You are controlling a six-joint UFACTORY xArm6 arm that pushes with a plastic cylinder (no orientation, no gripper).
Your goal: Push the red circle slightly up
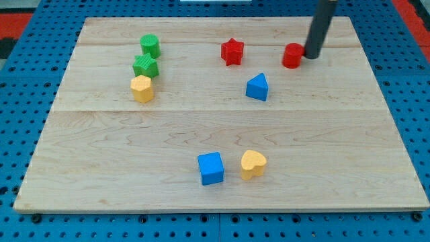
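The red circle [292,56] lies near the view's top right of the wooden board [101,168]. My tip [312,56] stands just to the right of the red circle, touching or nearly touching its right side. The dark rod rises from there to the view's top edge.
A red star [232,52] lies left of the red circle. A blue triangular block [257,88] lies below between them. A green circle [150,46], a green star [145,66] and a yellow hexagon [142,88] sit in a row at the left. A blue cube [210,168] and a yellow heart [252,164] lie near the bottom.
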